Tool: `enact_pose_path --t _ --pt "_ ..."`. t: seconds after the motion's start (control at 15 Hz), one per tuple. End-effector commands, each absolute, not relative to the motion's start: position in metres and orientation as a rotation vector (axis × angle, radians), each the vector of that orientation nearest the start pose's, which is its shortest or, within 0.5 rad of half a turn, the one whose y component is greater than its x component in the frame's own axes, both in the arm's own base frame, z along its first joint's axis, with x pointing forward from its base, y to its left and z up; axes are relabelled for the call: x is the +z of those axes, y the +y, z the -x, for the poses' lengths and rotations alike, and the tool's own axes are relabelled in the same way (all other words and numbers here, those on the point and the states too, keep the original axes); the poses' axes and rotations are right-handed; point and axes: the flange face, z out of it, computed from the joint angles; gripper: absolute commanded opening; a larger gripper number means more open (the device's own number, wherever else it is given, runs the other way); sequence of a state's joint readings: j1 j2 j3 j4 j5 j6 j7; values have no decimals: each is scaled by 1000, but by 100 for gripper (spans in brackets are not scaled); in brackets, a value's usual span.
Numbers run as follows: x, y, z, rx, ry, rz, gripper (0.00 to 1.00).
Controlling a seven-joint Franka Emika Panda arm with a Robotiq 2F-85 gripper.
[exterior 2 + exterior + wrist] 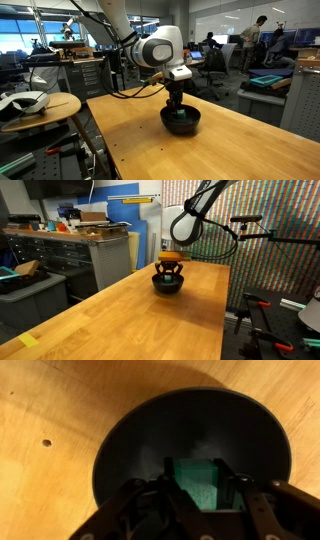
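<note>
The hand (195,480) is clenched on a teal block (192,490). In the wrist view its dark fingers (232,485) come in from the bottom edge of the frame and press on the block's two sides. The block sits just below the middle of that frame, high inside a black bowl (130,440). It hangs above the bowl's floor.

In both exterior views the hand (168,273) points straight down into the bowl (167,287), its fingertips below the rim. In an exterior view the hand (177,103) stands at the centre of the frame, with the bowl (181,124) under it and the pale round wrist joint (160,48) above it.

The bowl stands upright on a light wooden worktop (50,405), and in an exterior view it is near the far end of the worktop (120,320). A small dark spot (46,443) marks the wood at the left of the wrist view, well apart from the bowl. A scrap of yellow tape (28,340) lies at the lower left of an exterior view. Grey cabinets (85,258) fill the left background there. At the left of an exterior view, a round wooden side table (45,108) stands beside the worktop (240,145).
</note>
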State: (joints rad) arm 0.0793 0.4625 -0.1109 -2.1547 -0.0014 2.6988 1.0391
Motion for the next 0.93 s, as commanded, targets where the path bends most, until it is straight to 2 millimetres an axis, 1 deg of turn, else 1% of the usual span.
enact_pose_path --t 0.0,0.2,0.27,0.53,0.87 --pt "197 -18 -582 -185 1550 2699 73" --pt "200 -18 -581 -190 1542 2692 98" --pt "201 -17 -581 -192 1539 2690 100" --pt "211 -14 -579 -196 1514 2697 100" --pt "237 1 -571 -196 1364 2758 100"
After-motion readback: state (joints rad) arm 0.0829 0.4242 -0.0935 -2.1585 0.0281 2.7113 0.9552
